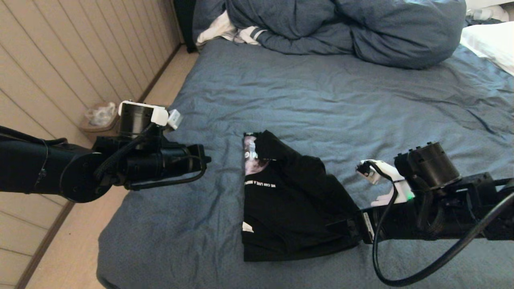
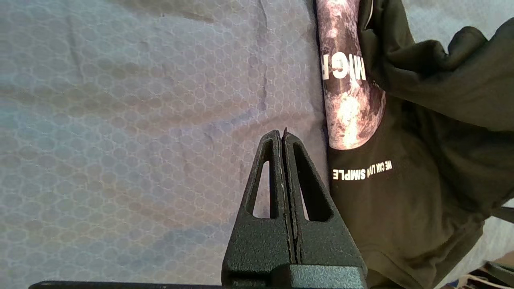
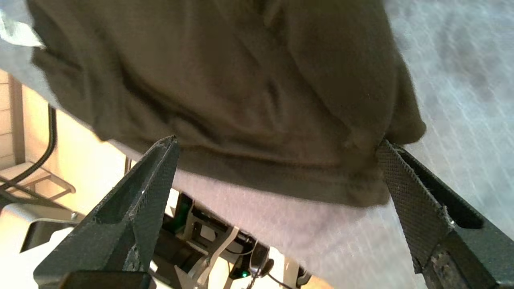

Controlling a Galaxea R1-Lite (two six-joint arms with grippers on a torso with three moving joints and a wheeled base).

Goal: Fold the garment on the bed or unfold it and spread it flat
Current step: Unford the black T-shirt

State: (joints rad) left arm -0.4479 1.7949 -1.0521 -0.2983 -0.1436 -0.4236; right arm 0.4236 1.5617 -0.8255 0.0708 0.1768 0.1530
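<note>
The garment (image 1: 293,204), a black T-shirt, lies bunched and partly folded on the bed (image 1: 321,100) near its front edge. A strip of pale moon graphic and white lettering shows along its left side (image 2: 349,100). My left gripper (image 1: 204,160) hovers over bare sheet to the left of the shirt, its fingers (image 2: 281,134) shut with nothing between them. My right gripper (image 1: 350,230) is at the shirt's lower right edge. It stands open (image 3: 277,142), its two fingers wide apart on either side of the garment's hem (image 3: 281,176).
A bunched blue-grey duvet (image 1: 361,28) fills the back of the bed, with a white striped cloth (image 1: 225,30) at its left end and a white pillow (image 1: 490,44) at the right. Past the bed's left edge are floor, a panelled wall and a small stand (image 1: 98,120).
</note>
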